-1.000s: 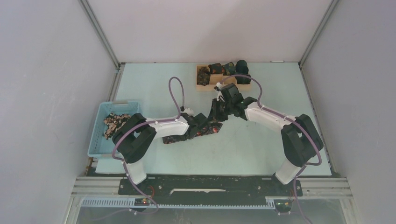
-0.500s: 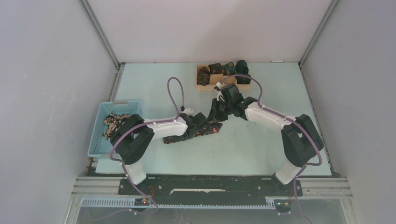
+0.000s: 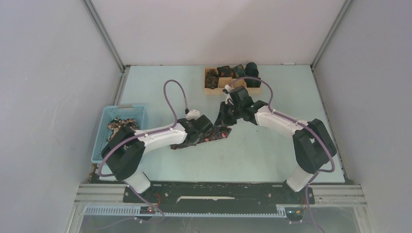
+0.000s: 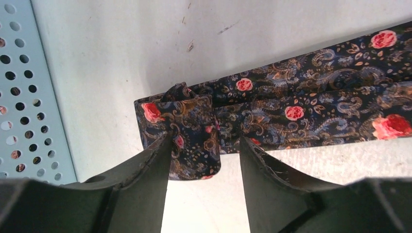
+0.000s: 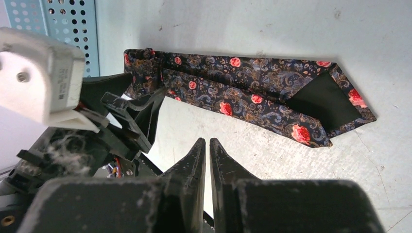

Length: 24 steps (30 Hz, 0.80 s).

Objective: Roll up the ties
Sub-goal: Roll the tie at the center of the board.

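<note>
Pale blue-green surface, scuffed; plain grey-white walls on three sides, aluminium corner posts, black mounting rail along near edge. Even diffuse light.

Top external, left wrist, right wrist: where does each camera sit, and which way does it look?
Top external: above and behind the bases, looking down at the table; left arm and right arm show.
Left wrist: on the left arm, facing down at the folded end of the tie; open left tool shows.
Right wrist: on the right arm, facing down at the tie; shut right tool shows.
Shared: both wrist views show the tie and basket.
</note>
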Each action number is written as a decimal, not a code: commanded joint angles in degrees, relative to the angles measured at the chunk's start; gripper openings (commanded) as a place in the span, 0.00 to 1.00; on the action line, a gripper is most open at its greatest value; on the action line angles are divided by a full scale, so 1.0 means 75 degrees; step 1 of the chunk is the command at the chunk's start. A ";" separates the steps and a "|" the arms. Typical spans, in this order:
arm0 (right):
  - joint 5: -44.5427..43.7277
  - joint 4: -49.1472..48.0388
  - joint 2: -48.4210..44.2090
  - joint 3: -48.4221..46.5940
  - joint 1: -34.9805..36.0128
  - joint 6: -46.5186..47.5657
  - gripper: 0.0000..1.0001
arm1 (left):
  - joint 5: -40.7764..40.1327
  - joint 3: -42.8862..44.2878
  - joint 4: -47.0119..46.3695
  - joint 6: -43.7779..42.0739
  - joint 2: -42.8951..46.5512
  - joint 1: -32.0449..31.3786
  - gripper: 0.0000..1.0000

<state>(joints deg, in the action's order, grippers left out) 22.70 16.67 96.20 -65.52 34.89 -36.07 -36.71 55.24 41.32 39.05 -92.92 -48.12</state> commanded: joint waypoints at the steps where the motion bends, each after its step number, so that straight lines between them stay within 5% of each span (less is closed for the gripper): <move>1: 0.0023 -0.0086 -0.0043 -0.0499 0.0060 -0.0050 0.11 | -0.0014 -0.0085 -0.0083 0.0167 0.0769 -0.0018 0.60; 12: -0.0019 0.0094 0.0765 -0.1505 0.0700 -0.0036 0.12 | -0.0259 -0.0858 -0.0095 0.0103 0.3471 0.0195 0.73; 24: -0.0062 0.0481 0.2337 -0.3360 0.1846 -0.0025 0.20 | 0.2009 -0.3034 -0.1550 0.0086 0.6063 0.2211 0.74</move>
<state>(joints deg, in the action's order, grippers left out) 22.22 19.51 110.24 -84.93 45.91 -36.18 -28.40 34.81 34.46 39.00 -51.92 -35.31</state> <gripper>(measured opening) 0.185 0.736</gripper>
